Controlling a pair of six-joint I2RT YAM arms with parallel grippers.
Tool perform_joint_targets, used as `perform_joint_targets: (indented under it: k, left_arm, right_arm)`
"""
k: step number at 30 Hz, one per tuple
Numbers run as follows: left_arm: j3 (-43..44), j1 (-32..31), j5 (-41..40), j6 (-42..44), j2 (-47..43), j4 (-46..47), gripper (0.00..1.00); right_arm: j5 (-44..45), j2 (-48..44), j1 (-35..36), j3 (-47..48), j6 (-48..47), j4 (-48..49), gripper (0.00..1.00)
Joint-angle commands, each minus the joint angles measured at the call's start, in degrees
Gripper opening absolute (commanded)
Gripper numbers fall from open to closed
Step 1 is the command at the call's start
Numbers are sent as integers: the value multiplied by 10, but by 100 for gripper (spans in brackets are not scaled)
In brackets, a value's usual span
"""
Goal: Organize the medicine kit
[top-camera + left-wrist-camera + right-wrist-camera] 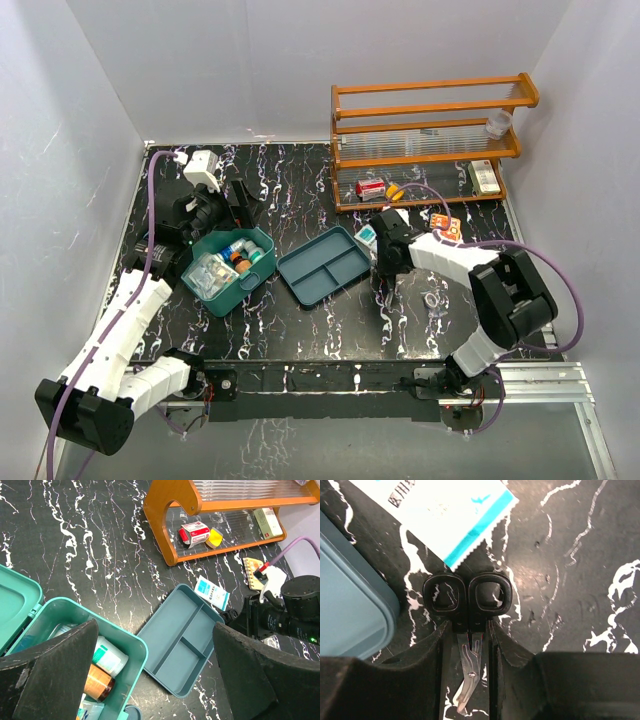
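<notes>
The black marbled surface (300,335) runs open between the things and my bases. The medicine kit (245,290) sits lid-up at left, its corner just beside the divided tray (325,265). My left end effector (155,625) hovers above them, spread wide. My right end effector (466,627) pinches the scissors (470,652) by the tray's edge.

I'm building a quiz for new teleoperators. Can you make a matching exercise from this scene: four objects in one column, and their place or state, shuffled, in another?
Column 1
1. medicine kit
2. divided tray
3. scissors
4. red-and-white box

Column 2
a. on the bottom shelf of the orange rack
b. between the fingers of the right gripper
c. open, bottles inside
d. empty

Pairs: 1-c, 2-d, 3-b, 4-a
</notes>
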Motion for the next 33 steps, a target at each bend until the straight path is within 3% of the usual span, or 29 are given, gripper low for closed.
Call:
perform_joint_targets:
  k: [1, 10, 16, 23, 33]
  left_arm:
    - [15, 2, -6, 5, -6, 15, 96]
    - [17, 2, -8, 5, -10, 11, 96]
    - [17, 2, -9, 5, -17, 7, 96]
    - [25, 1, -17, 11, -35, -15, 96]
    - [23, 2, -40, 15, -97, -76, 96]
  right_arm:
    - [38, -58, -1, -13, 26, 15, 17]
    - [7, -128, 5, -14, 81, 43, 19]
    - [4, -134, 52, 18, 153, 66, 20]
    - [90, -96, 149, 80, 259, 90, 20]
    - [162, 10, 182, 142, 367, 130, 20]
